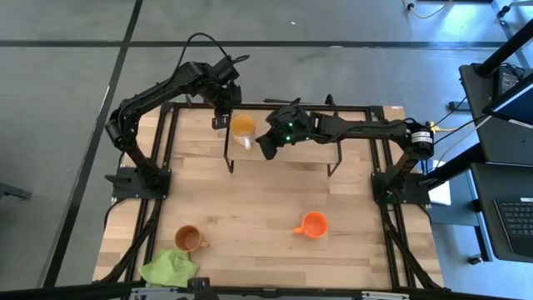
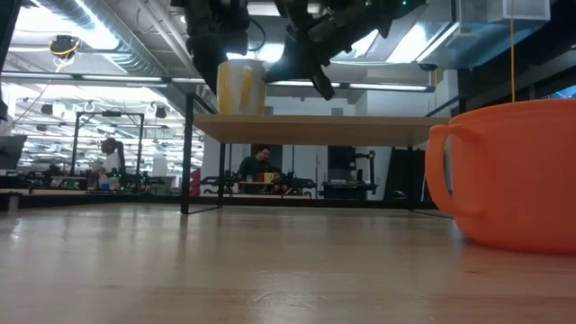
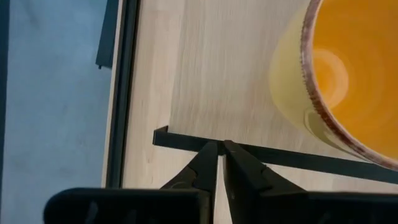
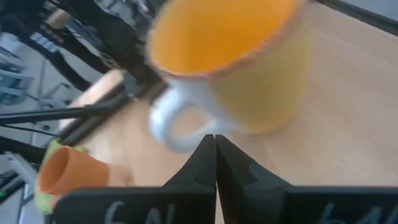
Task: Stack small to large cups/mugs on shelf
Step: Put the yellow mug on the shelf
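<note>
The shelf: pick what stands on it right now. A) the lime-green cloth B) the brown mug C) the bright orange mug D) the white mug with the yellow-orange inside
D: the white mug stands upright near one end of the shelf, while the brown mug, the orange mug and the green cloth are all down on the table.

No readable text, label or brand in any view. Right gripper (image 4: 215, 163): pale marks along the body below its fingers in the right wrist view, cut off at the edge, not legible.
</note>
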